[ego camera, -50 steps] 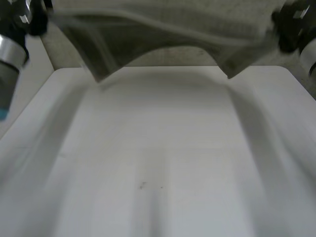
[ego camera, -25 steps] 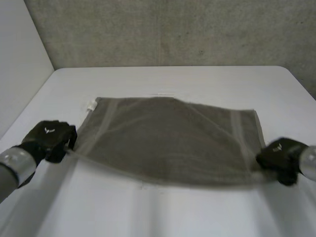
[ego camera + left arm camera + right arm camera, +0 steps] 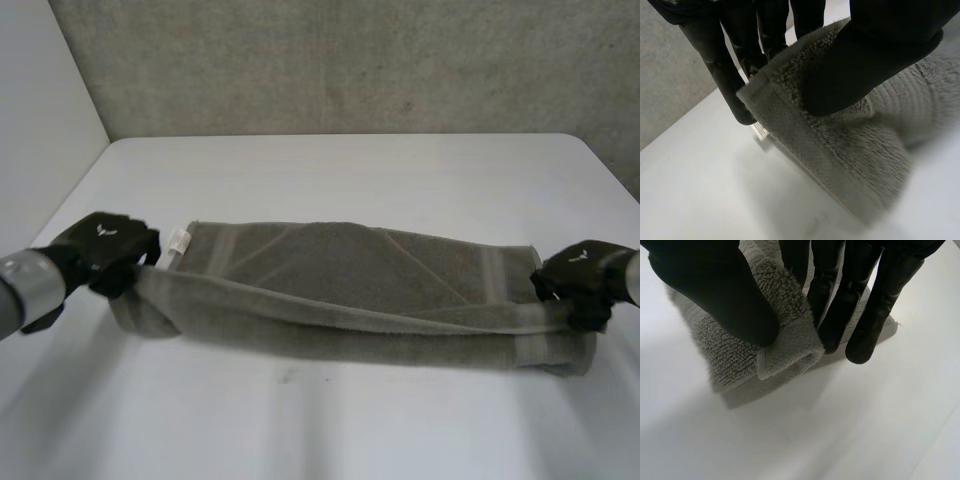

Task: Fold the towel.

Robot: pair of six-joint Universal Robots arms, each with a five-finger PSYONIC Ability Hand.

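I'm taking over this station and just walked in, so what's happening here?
The robot is folding a grey towel on the white table. Its left hand pinches a corner at one end and its right hand a corner at the other, thumb against fingers. The held edge hangs over a layer lying flat, so the fold is formed but not yet laid down.

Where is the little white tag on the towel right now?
In the head view the white tag sits at the towel's far left corner, on the white table, right beside the left hand pinching that end.
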